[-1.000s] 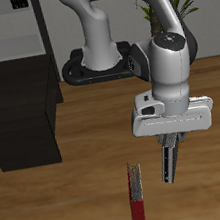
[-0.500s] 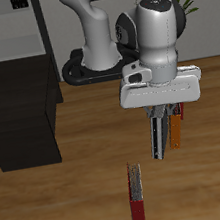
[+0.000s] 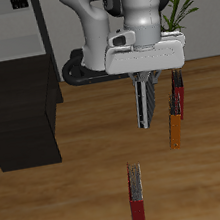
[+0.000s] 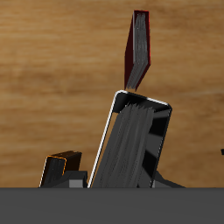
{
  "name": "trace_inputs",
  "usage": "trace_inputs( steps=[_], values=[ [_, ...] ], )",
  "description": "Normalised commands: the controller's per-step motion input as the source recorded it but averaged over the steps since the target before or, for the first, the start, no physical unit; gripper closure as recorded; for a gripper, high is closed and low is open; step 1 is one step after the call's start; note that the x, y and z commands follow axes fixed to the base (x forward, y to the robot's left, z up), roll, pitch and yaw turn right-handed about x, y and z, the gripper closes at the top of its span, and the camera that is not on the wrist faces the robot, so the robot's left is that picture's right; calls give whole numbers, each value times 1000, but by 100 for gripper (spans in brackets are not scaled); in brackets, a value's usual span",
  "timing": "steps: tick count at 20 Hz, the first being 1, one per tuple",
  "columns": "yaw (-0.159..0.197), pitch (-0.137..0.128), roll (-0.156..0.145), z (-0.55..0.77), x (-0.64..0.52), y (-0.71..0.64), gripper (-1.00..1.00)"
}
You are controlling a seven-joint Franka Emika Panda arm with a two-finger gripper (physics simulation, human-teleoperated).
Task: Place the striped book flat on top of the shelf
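We see the claw (image 3: 142,79) pointing straight down from the arm, its two fingers clamped on the upper end of the striped book (image 3: 143,102), so the claw is closed and gripping that book. The book hangs below the fingers, upright and nearly edge-on in the exterior view, where it reads as a dark grey slab with a pale edge. In the wrist view the same striped book (image 4: 131,144) fills the space right under the claw, its narrow dark stripes and white border plain to see, with the wooden table (image 3: 76,199) beyond it. From the exterior view we judge its lower end to be lifted off the wood, though we cannot be sure of the gap. Just beside the hanging book, and a little farther back, an orange book (image 3: 172,124) stands upright on the table, and a dark red book (image 3: 180,95) stands close against it on the side away from the claw. The orange book (image 4: 61,164) also shows at the edge of the wrist view. Nearer the table's front edge than the claw, and apart from it, a second red book (image 3: 137,207) stands upright on its own; it shows in the wrist view (image 4: 140,48) too. The shelf (image 3: 21,112) sits well away to one side of the claw. Behind the shelf rises a grey open rack (image 3: 29,24), and a green plant (image 3: 178,4) stands behind the arm.
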Motion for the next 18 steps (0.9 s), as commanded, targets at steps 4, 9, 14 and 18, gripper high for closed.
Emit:
trace_inputs(
  steps=[4,9,14,18],
  values=[
    [26,-45,-11,417,-555,-175,100],
    [63,-30,-10,370,-524,-68,100],
    [59,-33,-41,346,-429,-106,100],
    [60,-34,-113,410,-403,-181,100]
  ],
)
